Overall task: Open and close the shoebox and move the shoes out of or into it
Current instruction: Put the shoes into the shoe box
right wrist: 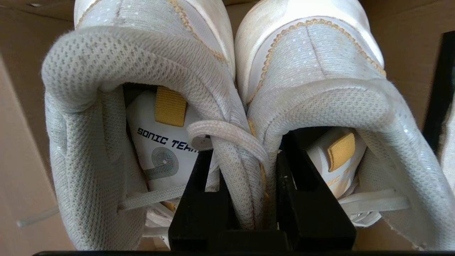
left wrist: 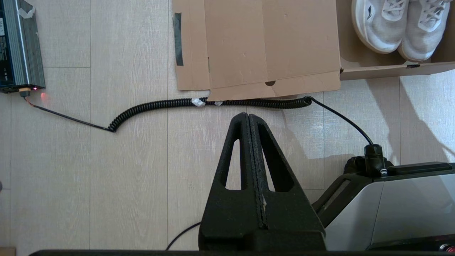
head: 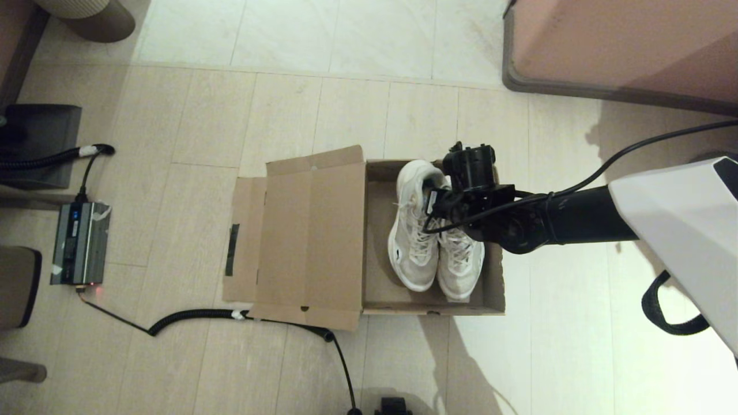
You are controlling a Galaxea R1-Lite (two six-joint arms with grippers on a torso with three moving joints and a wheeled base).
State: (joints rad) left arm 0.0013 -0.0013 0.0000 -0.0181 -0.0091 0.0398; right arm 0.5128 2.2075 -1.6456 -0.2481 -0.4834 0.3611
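The brown shoebox (head: 375,288) stands open on the floor, its flap lid (head: 305,236) folded flat to the left. Both white shoes (head: 416,242) lie side by side inside it, toes toward me. My right gripper (head: 439,199) reaches into their heel openings. One finger (right wrist: 199,199) is in each shoe, and the two inner collar walls (right wrist: 249,185) are pinched together between them. The tongues (right wrist: 163,142) carry yellow tabs. My left gripper (left wrist: 247,115) hangs shut and empty above the floor, on the near side of the lid (left wrist: 270,42) and the shoes' toes (left wrist: 398,32).
A coiled black cable (head: 230,316) runs along the floor under the lid's near edge to a grey power unit (head: 79,242). A pink furniture base (head: 622,52) stands at the far right. Dark furniture (head: 34,144) lines the left side.
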